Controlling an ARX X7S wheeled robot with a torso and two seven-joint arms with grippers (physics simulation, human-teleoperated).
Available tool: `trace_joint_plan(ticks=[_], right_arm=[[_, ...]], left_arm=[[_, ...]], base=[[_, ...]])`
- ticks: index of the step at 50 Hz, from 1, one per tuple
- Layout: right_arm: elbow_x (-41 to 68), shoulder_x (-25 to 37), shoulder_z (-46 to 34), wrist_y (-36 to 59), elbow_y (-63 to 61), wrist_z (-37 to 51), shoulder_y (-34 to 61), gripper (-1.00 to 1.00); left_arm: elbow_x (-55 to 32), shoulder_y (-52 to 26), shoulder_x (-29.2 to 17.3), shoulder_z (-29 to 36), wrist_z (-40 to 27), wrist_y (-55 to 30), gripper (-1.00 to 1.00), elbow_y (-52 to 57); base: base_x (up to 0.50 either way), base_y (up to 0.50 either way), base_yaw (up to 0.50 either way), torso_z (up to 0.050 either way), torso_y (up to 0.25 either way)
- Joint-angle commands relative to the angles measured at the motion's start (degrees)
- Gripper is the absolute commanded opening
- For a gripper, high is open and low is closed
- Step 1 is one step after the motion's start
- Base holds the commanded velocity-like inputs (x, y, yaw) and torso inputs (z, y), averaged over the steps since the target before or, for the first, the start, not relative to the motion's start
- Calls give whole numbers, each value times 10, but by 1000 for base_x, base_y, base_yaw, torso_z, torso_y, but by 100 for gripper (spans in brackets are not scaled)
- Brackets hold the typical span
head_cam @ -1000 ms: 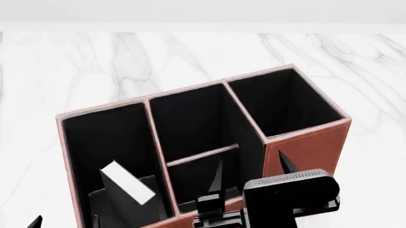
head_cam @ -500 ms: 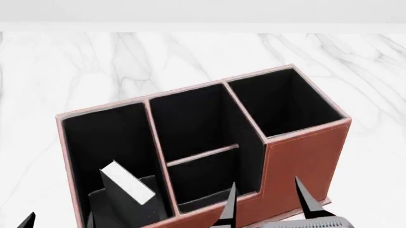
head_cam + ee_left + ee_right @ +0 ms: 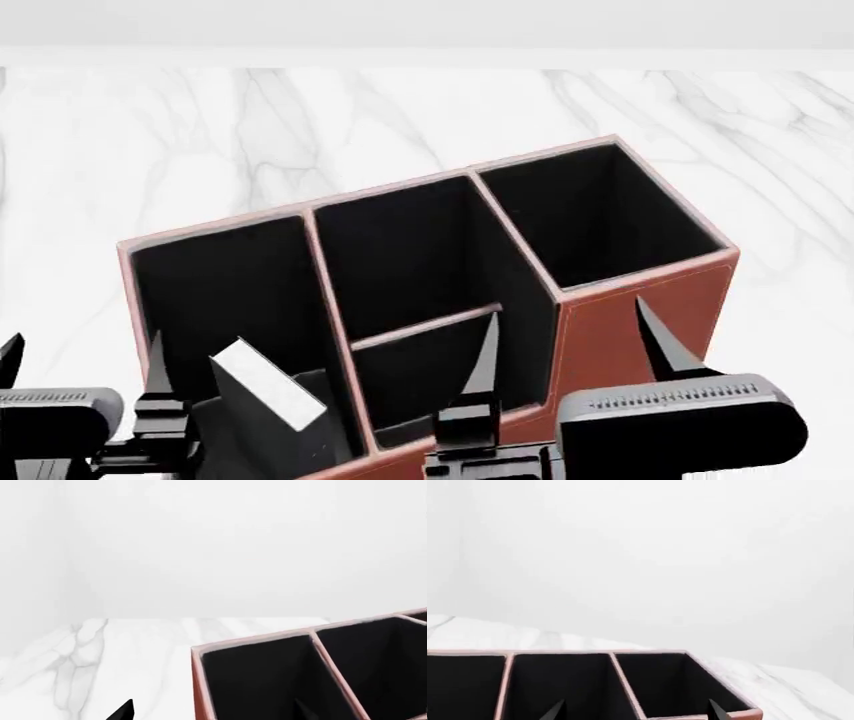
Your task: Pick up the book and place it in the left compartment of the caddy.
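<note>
Head view: book (image 3: 267, 395) leans tilted inside left compartment (image 3: 227, 290) of caddy (image 3: 647, 310), so placement looks finished; left gripper (image 3: 83, 365) and right gripper (image 3: 574, 345) spread, empty.

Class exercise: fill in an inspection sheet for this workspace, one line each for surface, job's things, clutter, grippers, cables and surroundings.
Surface: white marble table.
Job's things: the book lies tilted inside the left compartment of the caddy, white page edges showing; the other sections look empty.
Clutter: nothing seen.
Grippers: left gripper open, at the caddy's front by the left compartment; right gripper open, in front of the middle and tall sections; neither holds anything.
Cables: nothing seen.
Surroundings: plain pale wall behind the table.
</note>
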Motion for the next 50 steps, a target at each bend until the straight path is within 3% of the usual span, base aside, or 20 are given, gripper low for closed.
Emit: trace_joint_plan(ticks=[1, 17, 50], right_arm=[[56, 17, 31, 51, -42, -6, 75, 100], [152, 14, 80, 118, -33, -25, 186, 100], [213, -27, 109, 215, -4, -31, 309, 100]], left_arm=[[-31, -74, -8, -17, -26, -91, 100, 62], [-64, -183, 3, -21, -44, -181, 100, 85], [-112, -338, 23, -40, -73, -285, 100, 112]], base=[[0, 0, 0, 0, 0], [0, 0, 0, 0, 0], [0, 0, 0, 0, 0]])
